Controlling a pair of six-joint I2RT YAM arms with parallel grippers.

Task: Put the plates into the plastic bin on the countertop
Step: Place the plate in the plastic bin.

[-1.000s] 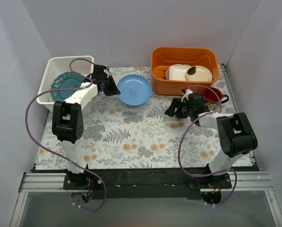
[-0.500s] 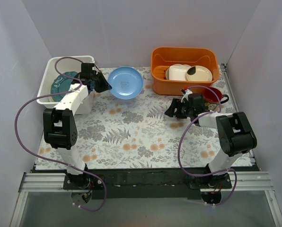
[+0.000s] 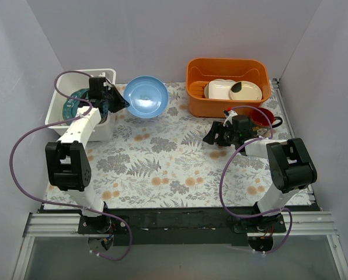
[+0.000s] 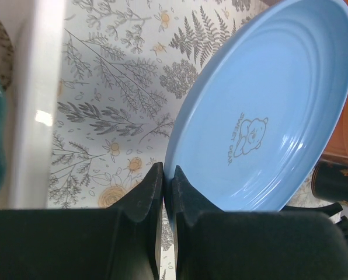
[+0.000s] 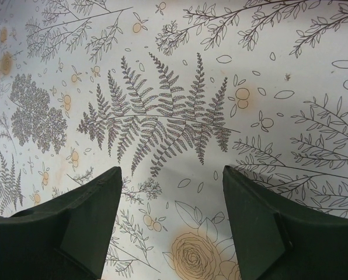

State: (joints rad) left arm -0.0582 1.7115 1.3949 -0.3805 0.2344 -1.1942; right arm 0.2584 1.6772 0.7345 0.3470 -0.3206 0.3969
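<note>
My left gripper (image 3: 119,103) is shut on the rim of a light blue plate (image 3: 145,97) and holds it lifted and tilted beside the white plastic bin (image 3: 62,87). In the left wrist view the fingers (image 4: 142,195) pinch the edge of the blue plate (image 4: 267,111), and the bin's white rim (image 4: 39,99) runs down the left side. A teal plate (image 3: 75,104) lies inside the bin. My right gripper (image 3: 211,136) is open and empty over the fern-print countertop (image 3: 162,157), which also fills the right wrist view (image 5: 180,105).
An orange tub (image 3: 226,84) at the back right holds cream rectangular dishes (image 3: 232,89). A red mug (image 3: 261,116) stands in front of it, behind my right wrist. Grey walls close in the left, back and right sides.
My left arm has carried the blue plate up and to the left, from the countertop's middle back toward the white bin, tilting it more. The right arm has not moved.
</note>
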